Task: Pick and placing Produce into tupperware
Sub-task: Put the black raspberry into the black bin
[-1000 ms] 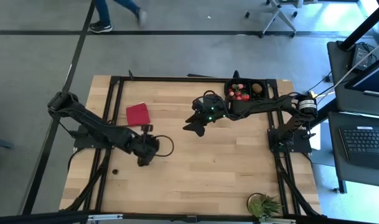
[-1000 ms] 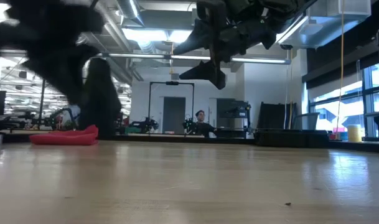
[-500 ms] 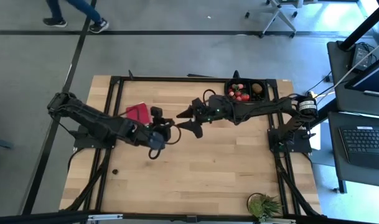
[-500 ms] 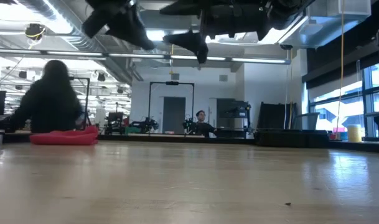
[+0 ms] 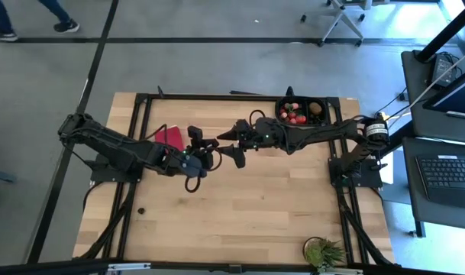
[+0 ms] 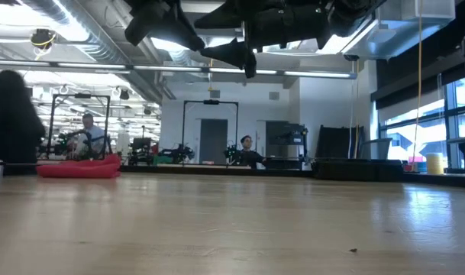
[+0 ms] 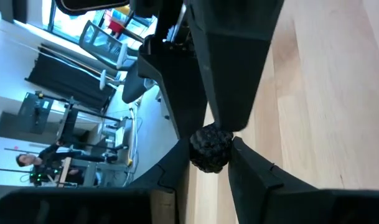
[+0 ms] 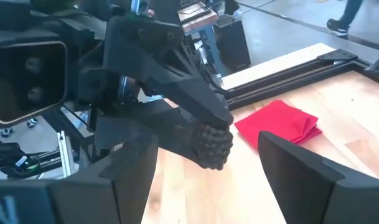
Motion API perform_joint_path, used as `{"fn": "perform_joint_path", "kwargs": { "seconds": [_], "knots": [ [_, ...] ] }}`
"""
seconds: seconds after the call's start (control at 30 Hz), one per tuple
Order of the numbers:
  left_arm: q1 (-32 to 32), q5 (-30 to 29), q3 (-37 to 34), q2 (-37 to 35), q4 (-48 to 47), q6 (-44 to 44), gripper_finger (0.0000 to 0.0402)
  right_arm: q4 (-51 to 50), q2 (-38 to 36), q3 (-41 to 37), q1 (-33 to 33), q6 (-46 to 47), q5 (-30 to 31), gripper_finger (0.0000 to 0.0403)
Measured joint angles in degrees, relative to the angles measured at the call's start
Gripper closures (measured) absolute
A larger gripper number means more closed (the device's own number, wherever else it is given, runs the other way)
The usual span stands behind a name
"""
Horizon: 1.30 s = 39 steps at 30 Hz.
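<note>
My left gripper (image 5: 209, 145) is raised above the table's middle, shut on a small black bumpy berry (image 7: 209, 148). My right gripper (image 5: 228, 146) faces it, open, with one finger on each side of the berry (image 8: 211, 144) and not touching it. The black tupperware (image 5: 287, 103) stands at the far right and holds red pieces (image 5: 295, 117) and a brown lump (image 5: 315, 109). One tiny dark piece (image 5: 141, 211) lies on the table near the left edge. My left gripper pinches the berry's two sides (image 7: 198, 155) between its fingertips (image 7: 242, 163). The fingers lie about level and point from the table's left toward my right gripper. The berry is lifted well clear of the table.
A flat red cloth (image 5: 166, 137) lies on the table under my left arm and shows in the right wrist view (image 8: 279, 121). A spiky green plant (image 5: 324, 252) stands at the near right edge. People move in the room beyond the table.
My left gripper has risen from the table and gone toward the far right with the berry, up to my right gripper. My right gripper has moved a little toward the table's left and turned level to face it.
</note>
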Motion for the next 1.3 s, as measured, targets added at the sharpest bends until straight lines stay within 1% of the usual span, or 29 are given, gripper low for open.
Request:
{"fn": "perform_joint_path", "kwargs": {
  "seconds": [0.2,0.4,0.53,0.7,0.97,1.1,1.2,1.3],
  "knots": [
    [0.0,0.0,0.0,0.0,0.3,0.1,0.0310,0.3,0.0,0.0,0.0,0.6,-0.1,0.0129],
    [0.2,0.3,0.0,0.0,5.1,5.1,0.0313,0.3,0.0,0.0,0.0,0.5,-0.4,0.0152],
    [0.2,2.2,0.0,0.0,5.8,6.6,0.0319,0.3,0.0,0.0,0.0,0.5,-1.1,0.0168],
    [0.2,2.2,0.0,0.0,6.0,5.9,0.0309,0.6,0.0,0.0,0.0,0.6,-2.0,0.0198],
    [0.2,2.3,0.0,-0.1,5.8,6.1,0.0312,0.6,0.0,-0.1,0.0,0.6,-2.9,0.0268],
    [0.2,2.3,0.0,-0.1,5.7,5.9,0.0297,0.5,0.0,-0.1,-0.1,0.3,-2.9,0.0296],
    [0.2,2.7,0.0,-0.1,5.7,5.3,0.0281,0.5,0.0,-0.1,0.0,-0.6,-2.9,0.0309],
    [0.2,2.8,0.0,-0.1,5.6,4.9,0.0269,0.5,0.0,-0.1,0.0,-0.9,-2.9,0.0310]
  ]
}}
